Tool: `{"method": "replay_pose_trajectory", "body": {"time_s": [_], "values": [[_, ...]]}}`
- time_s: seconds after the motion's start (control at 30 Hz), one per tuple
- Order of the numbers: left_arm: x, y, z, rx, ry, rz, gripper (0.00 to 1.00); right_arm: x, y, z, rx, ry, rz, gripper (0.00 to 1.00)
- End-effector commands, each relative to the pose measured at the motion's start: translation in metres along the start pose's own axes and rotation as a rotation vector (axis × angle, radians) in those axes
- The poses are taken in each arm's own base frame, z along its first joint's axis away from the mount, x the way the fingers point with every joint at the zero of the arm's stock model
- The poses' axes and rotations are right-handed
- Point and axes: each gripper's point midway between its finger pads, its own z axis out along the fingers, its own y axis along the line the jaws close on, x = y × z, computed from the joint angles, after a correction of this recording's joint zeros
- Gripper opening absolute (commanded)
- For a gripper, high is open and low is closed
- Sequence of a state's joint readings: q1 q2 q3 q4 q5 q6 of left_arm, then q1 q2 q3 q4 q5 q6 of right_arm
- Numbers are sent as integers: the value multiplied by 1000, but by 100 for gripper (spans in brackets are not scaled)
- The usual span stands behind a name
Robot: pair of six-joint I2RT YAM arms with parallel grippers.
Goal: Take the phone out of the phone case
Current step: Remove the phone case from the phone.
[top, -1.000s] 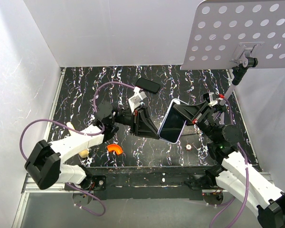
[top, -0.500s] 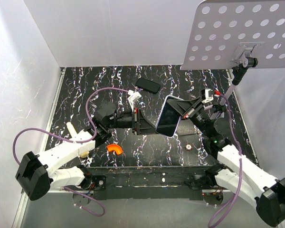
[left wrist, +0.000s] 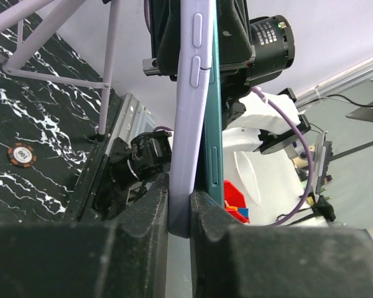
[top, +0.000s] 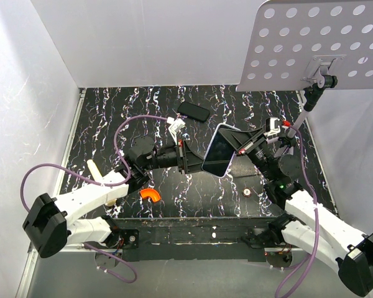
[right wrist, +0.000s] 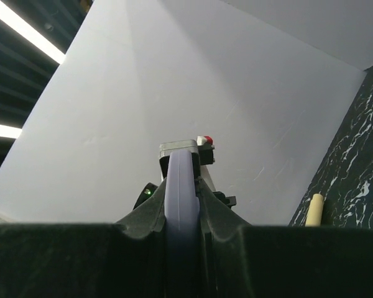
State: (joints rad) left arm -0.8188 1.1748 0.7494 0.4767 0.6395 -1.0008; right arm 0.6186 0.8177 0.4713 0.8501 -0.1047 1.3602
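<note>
The left gripper [left wrist: 179, 214] is clenched on the near-left rim of the lilac phone case [left wrist: 189, 93]. Its two fingers [left wrist: 143, 214] sit either side of the case lip, with the teal side of the phone [left wrist: 212, 124] showing just beside it. The right gripper [right wrist: 181, 208] is clamped on the opposite, far-right edge of the same case, so the cased phone [top: 216, 152] hangs in the air between the arms, over the middle of the bench [top: 112, 118]. To do the peel well, I judge the left gripper should pull only the soft lip away from the body while the right holds steady. If both squeeze the phone through the case, nothing will part. From above, the long axis runs from the far edge toward the near edge, its near end leaning left and the dark screen facing up. A black object [top: 193, 112] lies by the far edge, and a chip [top: 246, 192] and an orange piece [top: 150, 194] lie near the near edge.
</note>
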Motion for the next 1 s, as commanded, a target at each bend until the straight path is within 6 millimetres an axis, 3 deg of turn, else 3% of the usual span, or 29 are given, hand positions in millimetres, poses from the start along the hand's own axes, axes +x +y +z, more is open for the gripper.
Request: {"method": "replay_pose_trajectory", "body": {"time_s": [0.0,0.1,0.2,0.3,0.5,0.57,0.67,0.8,0.9,0.97], "values": [[-5,55,12,-220,-61,121,0,17,70,1,-169,97,103,1],[0,94,-5,-432,-54,278,0,12,80,-3,-190,70,196,1],[-19,124,-32,-630,-189,447,0,4,90,-5,-215,16,297,1],[-36,120,-44,-662,-314,554,0,1,101,-2,-234,-16,353,1],[-52,110,-42,-675,-398,576,0,3,92,5,-215,-59,457,1],[-49,103,-37,-638,-390,549,0,6,89,6,-192,-52,380,1],[-34,97,-30,-602,-289,480,0,12,63,-1,-72,-33,236,1],[17,87,-27,-496,-57,353,28,7,37,-23,13,-56,85,1],[47,74,-44,-443,61,311,52,2,26,-33,102,-45,-59,1],[55,61,-57,-406,99,335,59,2,25,-36,134,-29,-131,1]]}}
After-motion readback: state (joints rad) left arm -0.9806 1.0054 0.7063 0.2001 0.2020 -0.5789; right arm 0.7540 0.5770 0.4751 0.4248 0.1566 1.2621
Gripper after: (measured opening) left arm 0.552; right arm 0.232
